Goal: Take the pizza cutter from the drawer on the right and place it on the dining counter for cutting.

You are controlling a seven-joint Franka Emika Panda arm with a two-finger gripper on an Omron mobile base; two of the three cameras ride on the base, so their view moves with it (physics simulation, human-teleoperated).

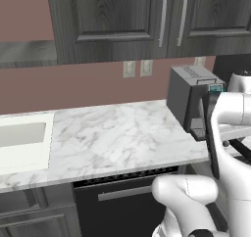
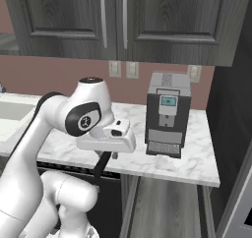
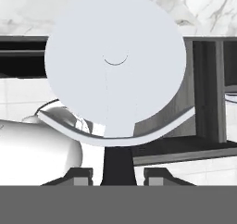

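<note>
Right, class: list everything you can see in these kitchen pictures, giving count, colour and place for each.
Pizza cutter: one, pale silver wheel on a dark handle, held upright in the claw.
Worktop: one, white marble with grey veins, under the wall cabinets.
Sink: one, off-white, set into the worktop's left end.
Coffee machine: one, dark grey, on the worktop's right end.
Wall cabinets: dark grey, silver handles, above the worktop.
Wall sockets: beige, on the pink wall.
Drawer: one, grey, pulled open below the coffee machine.
Claw: one, dark fingertips, shut on the cutter's handle.
</note>
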